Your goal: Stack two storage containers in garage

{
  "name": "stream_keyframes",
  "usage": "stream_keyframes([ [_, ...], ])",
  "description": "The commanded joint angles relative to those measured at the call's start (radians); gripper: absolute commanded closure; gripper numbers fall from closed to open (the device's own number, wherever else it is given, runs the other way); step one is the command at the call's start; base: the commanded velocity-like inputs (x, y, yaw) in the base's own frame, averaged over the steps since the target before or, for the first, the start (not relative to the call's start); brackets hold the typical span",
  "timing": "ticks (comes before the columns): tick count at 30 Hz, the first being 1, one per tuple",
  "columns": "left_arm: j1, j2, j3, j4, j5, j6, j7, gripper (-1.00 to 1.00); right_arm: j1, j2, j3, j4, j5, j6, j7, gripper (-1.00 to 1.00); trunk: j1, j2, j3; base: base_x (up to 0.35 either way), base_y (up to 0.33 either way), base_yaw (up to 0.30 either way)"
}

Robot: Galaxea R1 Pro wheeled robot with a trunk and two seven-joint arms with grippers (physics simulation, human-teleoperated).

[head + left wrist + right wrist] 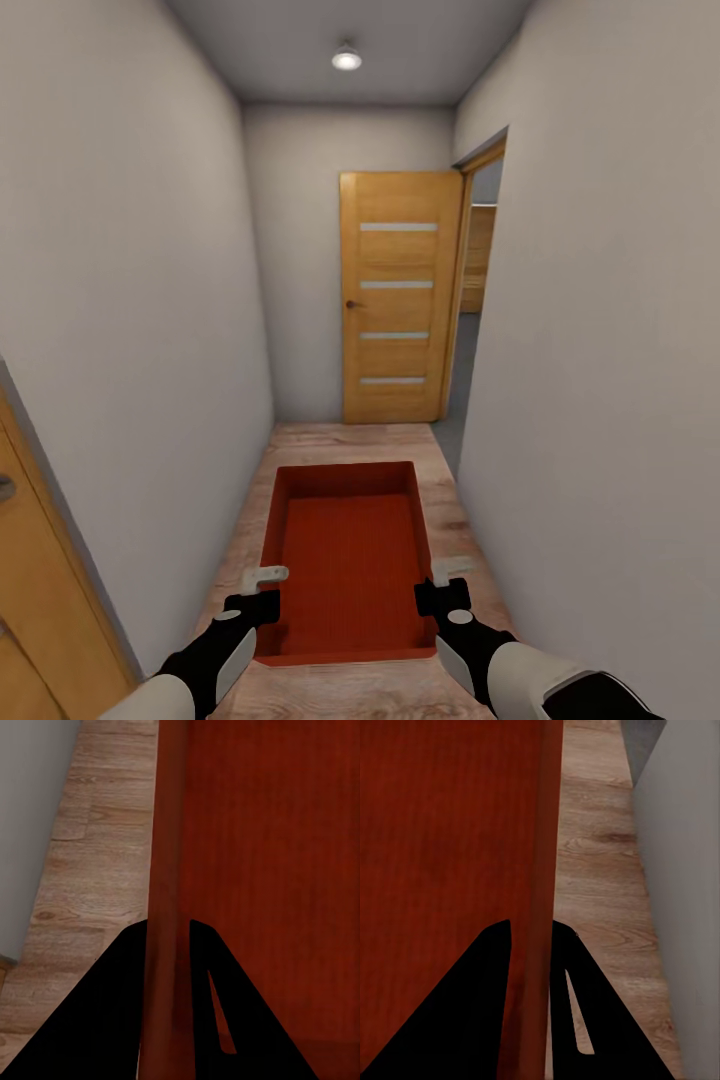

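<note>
You are carrying the red box [350, 550] down the hallway, your left gripper [262, 592] and right gripper [445, 583] each pinching a side wall, so next roll toward the open doorway [478, 300] at one o'clock.

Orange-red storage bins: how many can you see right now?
1. A single orange-red topless rectangular bin is carried low in front of the robot over the corridor's wood floor, the left gripper clamped on its left wall and the right gripper on its right wall. A second may be elsewhere.
</note>
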Motion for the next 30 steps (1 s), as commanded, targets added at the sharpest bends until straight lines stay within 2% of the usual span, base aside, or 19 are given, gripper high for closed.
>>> stream_keyframes([
  [1, -0.001, 0.006, 0.052, -0.006, 0.003, -0.025, 0.013, 1.00, 0.000, 0.001, -0.044, 0.002, 0.001, 0.000, 0.003, 1.00, 0.001, -0.002, -0.002, 0.326, 0.000, 0.000],
  [11, -0.001, 0.006, 0.052, -0.006, 0.003, -0.025, 0.013, 1.00, 0.000, 0.002, -0.044, 0.002, 0.001, 0.000, 0.003, 1.00, 0.001, -0.002, -0.002, 0.326, 0.000, 0.009],
  [19, -0.001, 0.006, 0.052, -0.006, 0.002, -0.025, 0.013, 1.00, 0.000, 0.002, -0.044, 0.003, 0.001, -0.001, 0.003, 1.00, 0.001, -0.002, -0.002, 0.326, 0.000, 0.164],
  [30, -0.001, 0.006, 0.052, -0.006, 0.002, -0.025, 0.013, 1.00, 0.000, 0.001, -0.044, 0.002, 0.001, 0.000, 0.003, 1.00, 0.001, -0.002, -0.002, 0.326, 0.000, 0.012],
])
